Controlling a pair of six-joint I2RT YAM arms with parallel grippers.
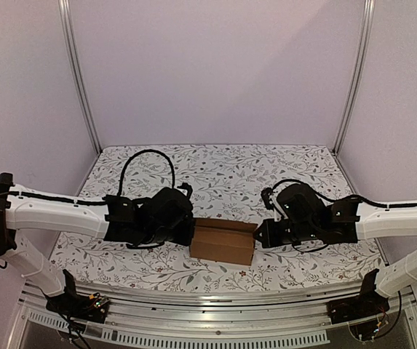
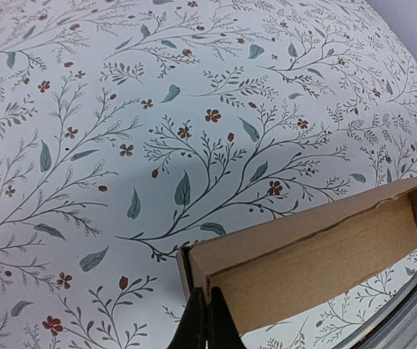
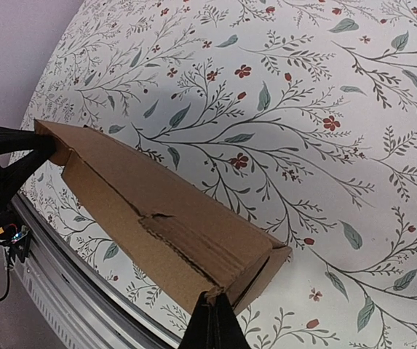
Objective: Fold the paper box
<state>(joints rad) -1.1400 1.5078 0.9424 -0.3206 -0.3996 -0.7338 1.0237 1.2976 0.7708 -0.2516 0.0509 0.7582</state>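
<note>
- The paper box (image 1: pixel 223 242) sits low in the middle of the overhead view. It is a plain brown carton, long and shallow, lying crosswise between my two arms.
- In my left wrist view the paper box (image 2: pixel 317 258) runs from bottom centre up to the right edge. One long flap is folded over its side.
- In my right wrist view the paper box (image 3: pixel 157 218) stretches from the left edge down to bottom centre. It has a ragged crease across its top face.
- I cannot tell whether it rests on the bench or hangs just above it.
- My left tool (image 1: pixel 191 234) meets the carton's left end. Seen from the wrist, the left tool (image 2: pixel 207 320) has its fingers pressed nearly together, pinching the thin cardboard at that corner.
- My right tool (image 1: pixel 257 234) meets the right end. From its wrist, the right tool (image 3: pixel 213 320) narrows to a point, nipping the cardboard edge there.
- The bench (image 1: pixel 215 167) wears a pale cover printed with leafy twigs and small red flowers.
- A metal rail (image 1: pixel 208 298) runs along the bottom of the overhead view, below the carton.
</note>
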